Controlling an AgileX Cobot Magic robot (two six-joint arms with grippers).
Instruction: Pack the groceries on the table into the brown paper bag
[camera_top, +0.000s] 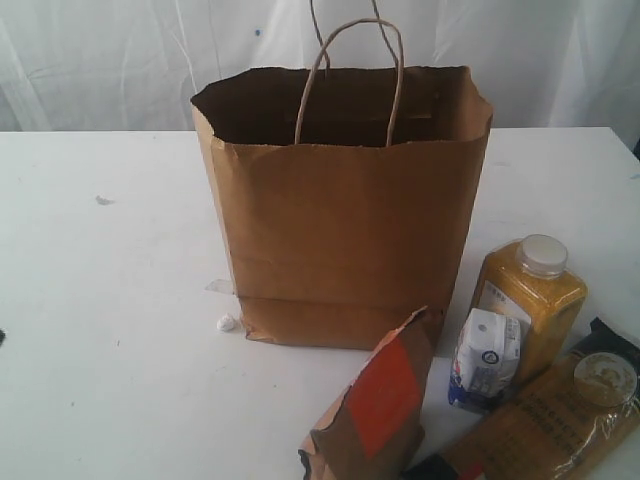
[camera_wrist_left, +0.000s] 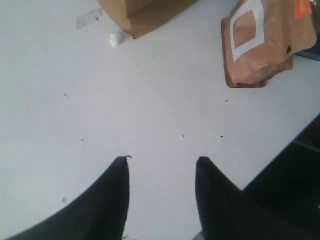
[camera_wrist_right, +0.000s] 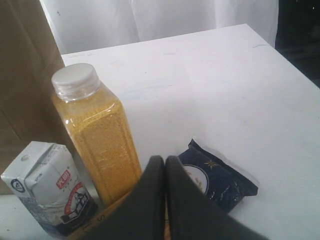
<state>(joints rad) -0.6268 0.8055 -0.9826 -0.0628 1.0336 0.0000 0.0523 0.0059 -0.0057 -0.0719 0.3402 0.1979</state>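
Exterior view: the brown paper bag (camera_top: 340, 230) stands upright on the table (camera_top: 100, 300), mouth open, handles up. At the bag's front right corner leans the brown pouch (camera_top: 375, 405). Right of the bag stand the small carton (camera_top: 485, 360) and the yellow bottle (camera_top: 525, 300), and the spaghetti packet (camera_top: 550, 420) lies flat, farthest from the bag. The left gripper (camera_wrist_left: 162, 160) hangs over bare table in front of the bag, fingers parted, nothing between them. The right gripper (camera_wrist_right: 165, 160) sits right of the bag above the packet, fingers pressed together.
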